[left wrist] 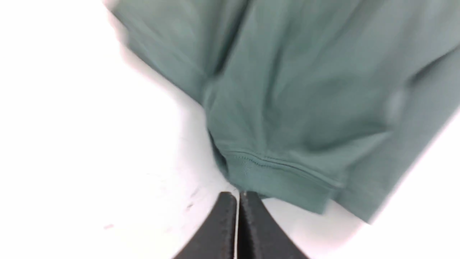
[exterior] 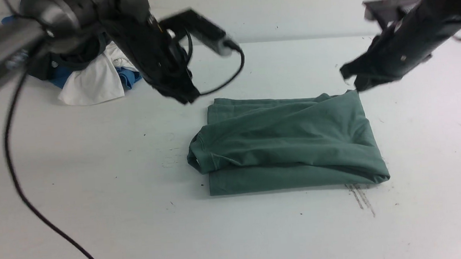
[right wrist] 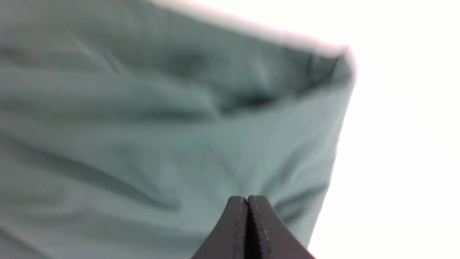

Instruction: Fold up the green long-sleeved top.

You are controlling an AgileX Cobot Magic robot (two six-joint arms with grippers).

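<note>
The sage-green cotton long-sleeved top (exterior: pixel 286 142) lies folded mid-frame, long axis left-right; both clenched, empty claws, left (exterior: pixel 183 95) and right (exterior: pixel 350 79), flank its upper corners, the right nearer.

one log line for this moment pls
green top: folded, flat on table | left end effector: shut, empty, above table | right end effector: shut, empty, at top's far right corner

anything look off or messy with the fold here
The green top lies folded into a rough rectangle on the table, but the fold is untidy: a ribbed cuff bulges out past its left edge, and the top layer sits skewed and wrinkled. Both grippers are shut and empty.
</note>
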